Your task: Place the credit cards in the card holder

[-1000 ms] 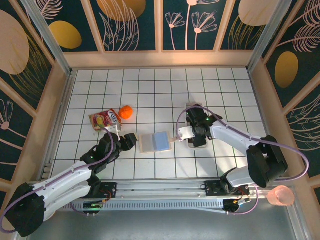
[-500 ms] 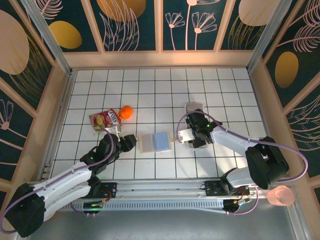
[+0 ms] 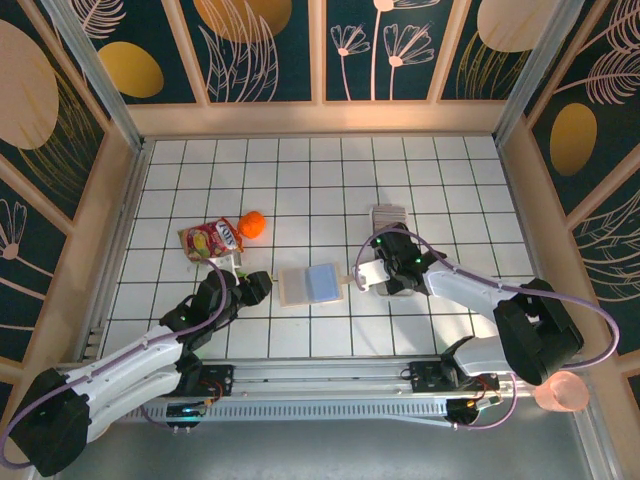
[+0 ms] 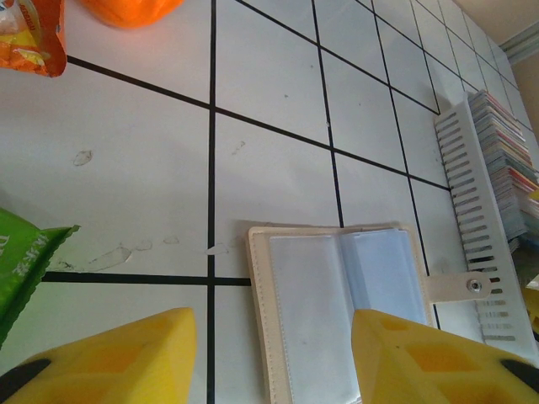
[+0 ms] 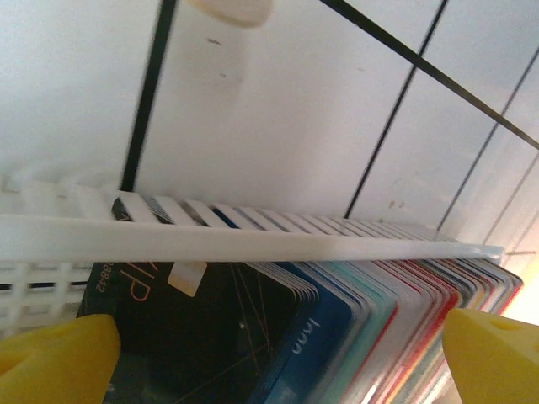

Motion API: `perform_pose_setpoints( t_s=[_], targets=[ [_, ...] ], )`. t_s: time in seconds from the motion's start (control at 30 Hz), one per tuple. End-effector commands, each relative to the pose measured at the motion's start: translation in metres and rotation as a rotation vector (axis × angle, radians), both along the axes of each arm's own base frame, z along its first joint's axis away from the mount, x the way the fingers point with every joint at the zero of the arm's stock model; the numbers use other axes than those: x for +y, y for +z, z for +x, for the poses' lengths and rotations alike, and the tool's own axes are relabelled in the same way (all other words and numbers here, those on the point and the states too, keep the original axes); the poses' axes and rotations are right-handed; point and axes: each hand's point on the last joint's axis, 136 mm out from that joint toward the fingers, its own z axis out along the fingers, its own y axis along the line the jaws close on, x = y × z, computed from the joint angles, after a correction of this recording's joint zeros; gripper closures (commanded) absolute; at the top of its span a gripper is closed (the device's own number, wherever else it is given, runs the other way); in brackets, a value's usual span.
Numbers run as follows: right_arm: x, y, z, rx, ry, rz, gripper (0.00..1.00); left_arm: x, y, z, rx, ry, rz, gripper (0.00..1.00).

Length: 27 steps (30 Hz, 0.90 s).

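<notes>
The card holder lies open and flat on the white tiled table, near the front edge and between the two arms. From the left wrist, its grey-blue clear sleeves face up and its snap tab sticks out toward the white slotted tray just beside it.

The credit cards stand on edge in that tray, packed in a row: dark ones at one end, then blue, teal, white and red edges further along. None of them is in the card holder.

The left end effector sits low just to the left of the card holder. Its jaws stand partly apart with nothing between them. From its own camera the yellow fingertips frame the near edge of the card holder, which lies on the table beyond them.

The right end effector is over the near part of the tray, with the far end of the tray poking out past it. Its jaws are spread wide, one yellow fingertip at each side of the card row, gripping nothing. Whether they touch the cards I cannot tell.

Further left on the table are an orange ball and a red snack packet, touching or nearly so. A green packet lies close by the left end effector.
</notes>
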Motion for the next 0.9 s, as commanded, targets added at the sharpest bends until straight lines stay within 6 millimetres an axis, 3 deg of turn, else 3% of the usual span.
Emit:
perform_pose_setpoints(
  t_s=[0.0,0.5,0.87],
  targets=[
    [-0.007,-0.001,0.01,-0.046,-0.011,-0.061,0.01,-0.001,0.004,0.001,-0.026,0.006,-0.022,0.49],
    [-0.012,0.013,0.022,-0.099,-0.067,-0.053,0.01,-0.001,0.005,0.0,-0.03,0.008,-0.043,0.49],
    [0.003,0.019,0.011,-0.02,-0.076,0.049,0.01,-0.003,0.004,-0.002,-0.017,-0.004,-0.049,0.49]
  ],
)
